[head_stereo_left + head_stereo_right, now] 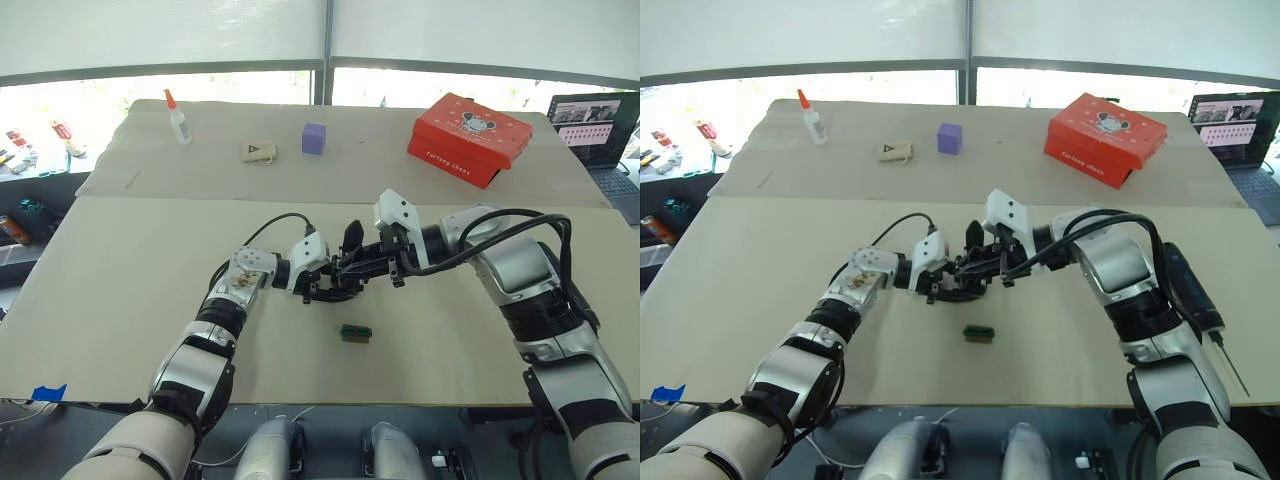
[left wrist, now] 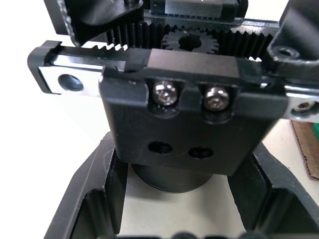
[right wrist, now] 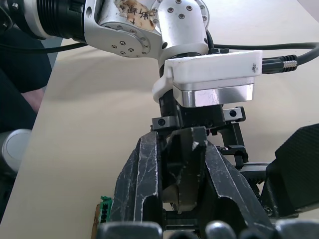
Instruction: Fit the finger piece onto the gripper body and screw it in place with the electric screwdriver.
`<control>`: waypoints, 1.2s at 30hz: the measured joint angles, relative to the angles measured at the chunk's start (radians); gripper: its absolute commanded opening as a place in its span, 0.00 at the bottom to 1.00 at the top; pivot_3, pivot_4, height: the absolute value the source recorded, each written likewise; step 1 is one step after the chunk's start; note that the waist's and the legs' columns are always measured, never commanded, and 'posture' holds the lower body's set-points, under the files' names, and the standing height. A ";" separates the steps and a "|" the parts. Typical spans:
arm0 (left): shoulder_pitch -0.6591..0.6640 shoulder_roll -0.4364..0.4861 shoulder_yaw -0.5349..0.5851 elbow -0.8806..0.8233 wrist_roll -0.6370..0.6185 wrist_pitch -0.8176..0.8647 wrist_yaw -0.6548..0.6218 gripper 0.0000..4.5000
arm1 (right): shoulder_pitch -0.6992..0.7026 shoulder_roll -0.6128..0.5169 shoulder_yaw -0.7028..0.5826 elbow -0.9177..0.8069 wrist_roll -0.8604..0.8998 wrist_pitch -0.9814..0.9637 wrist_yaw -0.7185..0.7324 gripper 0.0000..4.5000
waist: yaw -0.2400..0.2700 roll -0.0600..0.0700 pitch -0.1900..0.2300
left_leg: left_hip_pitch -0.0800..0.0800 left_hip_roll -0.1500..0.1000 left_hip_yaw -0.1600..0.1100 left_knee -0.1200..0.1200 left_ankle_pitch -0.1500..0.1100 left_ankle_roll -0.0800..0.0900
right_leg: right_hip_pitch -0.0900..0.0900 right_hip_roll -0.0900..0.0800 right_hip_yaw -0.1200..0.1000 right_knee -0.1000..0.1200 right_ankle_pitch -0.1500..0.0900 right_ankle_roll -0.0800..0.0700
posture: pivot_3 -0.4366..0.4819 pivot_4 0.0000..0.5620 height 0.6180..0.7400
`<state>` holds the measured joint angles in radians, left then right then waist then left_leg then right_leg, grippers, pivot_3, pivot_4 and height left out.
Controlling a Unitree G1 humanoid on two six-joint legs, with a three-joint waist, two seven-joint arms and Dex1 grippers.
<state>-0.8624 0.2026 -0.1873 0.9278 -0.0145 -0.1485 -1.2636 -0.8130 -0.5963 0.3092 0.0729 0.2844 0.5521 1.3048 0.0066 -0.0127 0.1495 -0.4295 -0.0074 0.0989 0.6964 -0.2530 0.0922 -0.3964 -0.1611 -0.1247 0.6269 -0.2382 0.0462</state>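
Note:
At the middle of the table my left gripper (image 1: 328, 288) is shut on the gripper body (image 2: 189, 114), a black assembly with a toothed rack, a gear and two silver screws. Its round base sits between my left fingers (image 2: 89, 204). My right gripper (image 1: 360, 268) meets it from the right, shut on the finger piece (image 3: 182, 169), a black part clamped between the right fingers (image 3: 144, 184) and pressed against the gripper body (image 1: 338, 287). A black pointed tip (image 1: 352, 238) rises above the joined parts. The electric screwdriver (image 1: 1193, 288) lies on the table beyond my right forearm.
A small green-topped block (image 1: 355, 333) lies just in front of the grippers. At the back are a red box (image 1: 470, 138), a purple cube (image 1: 314, 138), a tan item (image 1: 258, 151) and a glue bottle (image 1: 178, 118). A laptop (image 1: 600, 130) sits far right.

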 measured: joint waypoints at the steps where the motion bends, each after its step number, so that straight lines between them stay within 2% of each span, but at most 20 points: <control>1: 0.000 -0.001 0.000 0.000 0.000 0.000 0.001 0.51 | 0.000 -0.002 0.000 -0.003 -0.002 -0.001 0.004 0.09 | 0.001 0.000 0.000 | 0.000 0.000 0.000 0.000 0.000 0.000 | 0.000 0.000 0.000 0.000 0.000 0.000 | 0.48 0.27 1.00; 21: 0.000 -0.003 0.000 0.000 0.000 0.000 0.007 0.51 | 0.004 -0.017 0.003 -0.039 -0.007 0.018 0.004 0.09 | 0.003 0.000 0.000 | 0.000 0.000 0.001 0.001 0.000 0.000 | 0.000 0.000 0.000 0.000 0.000 0.000 | 0.48 0.27 1.00; 36: 0.000 0.000 -0.001 0.000 0.000 0.002 0.007 0.51 | -0.033 -0.001 0.032 0.024 -0.063 -0.096 0.035 0.09 | 0.000 0.000 0.000 | 0.000 0.000 0.001 0.002 0.000 0.000 | 0.000 0.001 0.000 0.002 0.000 0.000 | 0.48 0.27 1.00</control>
<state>-0.8626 0.2022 -0.1878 0.9283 -0.0141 -0.1467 -1.2566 -0.8456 -0.5978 0.3414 0.0971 0.2211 0.4563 1.3398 0.0068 -0.0126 0.1495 -0.4292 -0.0076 0.1001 0.6981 -0.2525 0.0918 -0.3965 -0.1605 -0.1243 0.6288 -0.2382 0.0462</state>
